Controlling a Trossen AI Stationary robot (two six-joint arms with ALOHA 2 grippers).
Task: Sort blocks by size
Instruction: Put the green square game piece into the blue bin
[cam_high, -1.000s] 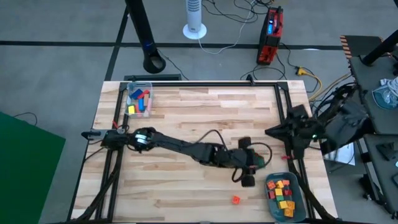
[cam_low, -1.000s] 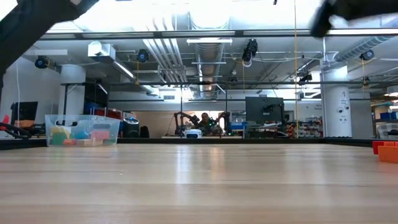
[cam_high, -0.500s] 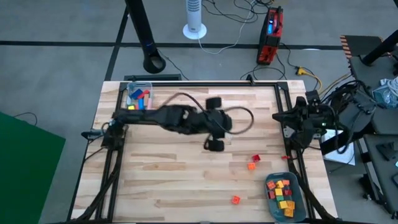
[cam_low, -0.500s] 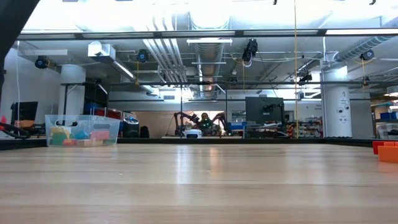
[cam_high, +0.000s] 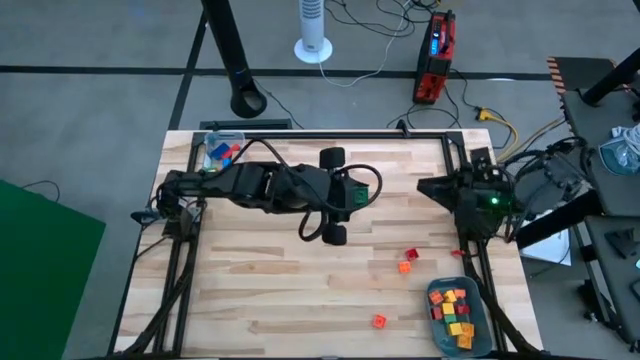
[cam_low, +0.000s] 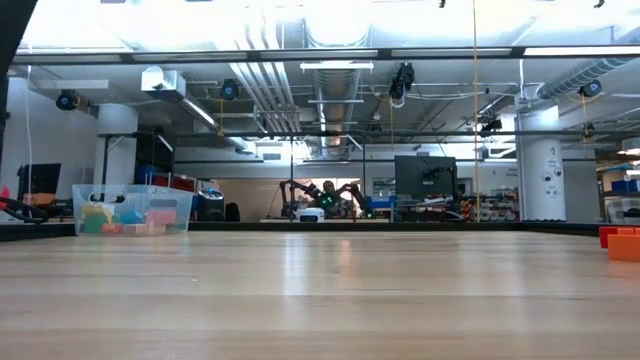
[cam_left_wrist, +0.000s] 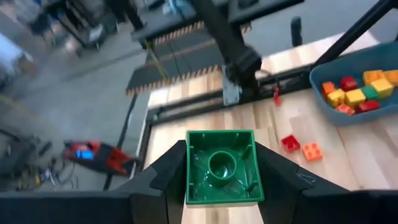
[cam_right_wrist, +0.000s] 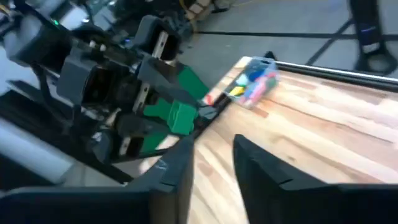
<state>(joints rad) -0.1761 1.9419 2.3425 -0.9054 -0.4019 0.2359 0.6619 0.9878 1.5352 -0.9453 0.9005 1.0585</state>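
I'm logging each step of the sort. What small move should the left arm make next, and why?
Probably hold the block out for the right gripper: the left gripper is shut on a green block over mid-table, away from the grey-blue tray.

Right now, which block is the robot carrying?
Find the wooden table and the left arm stretched over its middle. Its gripper is shut on a green block, a square brick, the only one off the table; the loose ones nearby are red and orange.

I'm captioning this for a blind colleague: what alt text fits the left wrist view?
The left hand grips a green block between its two dark fingers, hollow underside facing the camera. Beyond it on the wooden table lie a red block and an orange block, beside a grey-blue tray of mixed blocks.
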